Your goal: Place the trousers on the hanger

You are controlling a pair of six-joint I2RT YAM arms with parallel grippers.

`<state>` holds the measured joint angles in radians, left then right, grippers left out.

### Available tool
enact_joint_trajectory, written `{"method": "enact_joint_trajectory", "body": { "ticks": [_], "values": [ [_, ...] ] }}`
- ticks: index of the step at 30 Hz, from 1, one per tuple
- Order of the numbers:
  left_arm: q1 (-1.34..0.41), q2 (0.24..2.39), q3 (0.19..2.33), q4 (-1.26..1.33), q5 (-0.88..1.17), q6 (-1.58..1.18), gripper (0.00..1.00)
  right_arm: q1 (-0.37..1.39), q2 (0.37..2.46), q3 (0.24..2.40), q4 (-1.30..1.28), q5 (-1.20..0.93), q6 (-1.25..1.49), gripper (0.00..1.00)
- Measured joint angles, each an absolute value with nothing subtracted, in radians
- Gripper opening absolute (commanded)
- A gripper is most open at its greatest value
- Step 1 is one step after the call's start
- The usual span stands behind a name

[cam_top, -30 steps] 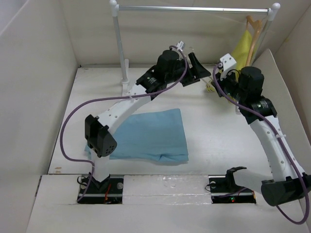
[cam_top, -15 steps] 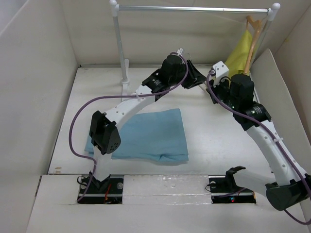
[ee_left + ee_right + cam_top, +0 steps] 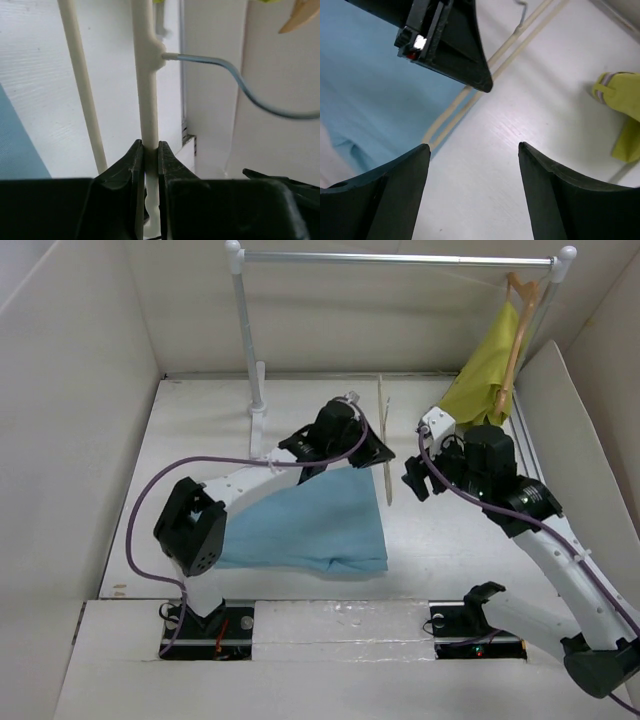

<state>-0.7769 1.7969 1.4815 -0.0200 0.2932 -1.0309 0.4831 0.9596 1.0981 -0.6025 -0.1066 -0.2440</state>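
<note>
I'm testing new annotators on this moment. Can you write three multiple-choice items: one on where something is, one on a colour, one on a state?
1. Where are the trousers?
A. Lying on the table
B. Draped over a chair
C. Folded in a basket

2. What colour is the garment hanging from the rail?
A. Red
B. Yellow-green
C. Black

3. What are the left fingers doing?
A. Hanging wide open
B. Pinching blue cloth
C. Clamped shut on the hanger

Answers:
1. A. The top view shows the blue cloth spread on the white surface.
2. B. It hangs yellow-green at the rail's right end.
3. C. The left wrist view shows the cream bar pinched between them.
</note>
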Motion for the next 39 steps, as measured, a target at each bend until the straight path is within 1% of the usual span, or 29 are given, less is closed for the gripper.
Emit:
{"method": "enact_joint_trajectory", "body": {
  "ticks": [2,3,5,6,7,8,9,10,11,12,13,15,20,23,24,26,29,30,33,35,37,39],
  "values": [
    [-0.777,1.725,1.33,0.066,0.301,-1.039,0.0,0.462,0.941,1.103,-0.646,-0.179,-0.24,0.74],
    [-0.778,1.685,1.259,0.099,0.305,-1.051,0.0,0.453,0.933,1.104,-0.662,-0.212,-0.237,0.7],
    [-0.785,1.614,1.125,0.183,0.315,-1.074,0.0,0.439,0.923,1.103,-0.684,-0.251,-0.215,0.65],
    [-0.785,1.607,1.113,0.192,0.315,-1.076,0.0,0.435,0.917,1.1,-0.687,-0.259,-0.197,0.5],
    [-0.797,1.567,1.037,0.254,0.331,-1.1,0.0,0.433,0.91,1.094,-0.688,-0.268,-0.18,0.4],
    [-0.806,1.552,0.997,0.311,0.34,-1.116,0.0,0.432,0.898,1.079,-0.675,-0.274,-0.148,0.35],
    [-0.816,1.539,0.96,0.362,0.354,-1.128,0.0,0.432,0.883,1.055,-0.659,-0.282,-0.118,0.35],
    [-0.824,1.53,0.922,0.418,0.369,-1.14,0.0,0.432,0.865,1.024,-0.637,-0.29,-0.081,0.39],
    [-0.831,1.522,0.884,0.468,0.385,-1.151,0.0,0.433,0.85,0.994,-0.618,-0.298,-0.05,0.47],
    [-0.836,1.517,0.852,0.511,0.401,-1.162,0.0,0.433,0.837,0.954,-0.59,-0.31,-0.017,0.63],
    [-0.84,1.513,0.816,0.558,0.418,-1.172,0.0,0.433,0.831,0.921,-0.565,-0.317,0.013,0.68],
    [-0.843,1.5,0.751,0.629,0.447,-1.19,0.0,0.433,0.839,0.867,-0.527,-0.324,0.057,0.75],
    [-0.846,1.405,0.629,0.72,0.472,-1.214,0.0,0.414,0.904,0.79,-0.407,-0.336,0.131,0.77],
    [-0.866,1.333,0.608,0.744,0.463,-1.211,0.0,0.392,0.95,0.774,-0.349,-0.344,0.145,0.76],
    [-0.881,1.317,0.608,0.759,0.455,-1.207,0.0,0.381,0.971,0.765,-0.327,-0.349,0.148,0.71],
    [-0.925,1.302,0.608,0.783,0.435,-1.201,0.0,0.358,1.004,0.749,-0.297,-0.37,0.151,0.66],
    [-1.003,1.315,0.599,0.825,0.384,-1.206,0.0,0.328,1.028,0.741,-0.305,-0.379,0.131,0.49],
    [-1.03,1.327,0.588,0.848,0.357,-1.211,0.0,0.322,1.021,0.742,-0.322,-0.371,0.118,0.46],
    [-1.098,1.394,0.536,0.95,0.276,-1.243,0.0,0.293,0.96,0.765,-0.4,-0.335,0.058,0.43],
    [-1.125,1.478,0.509,1.029,0.231,-1.274,0.0,0.26,0.91,0.804,-0.456,-0.318,0.007,0.46],
    [-1.144,1.58,0.496,1.099,0.186,-1.304,0.0,0.233,0.876,0.849,-0.489,-0.309,-0.039,0.46],
    [-1.157,1.665,0.488,1.145,0.147,-1.331,0.0,0.218,0.863,0.873,-0.498,-0.312,-0.083,0.29]
  ]
}}
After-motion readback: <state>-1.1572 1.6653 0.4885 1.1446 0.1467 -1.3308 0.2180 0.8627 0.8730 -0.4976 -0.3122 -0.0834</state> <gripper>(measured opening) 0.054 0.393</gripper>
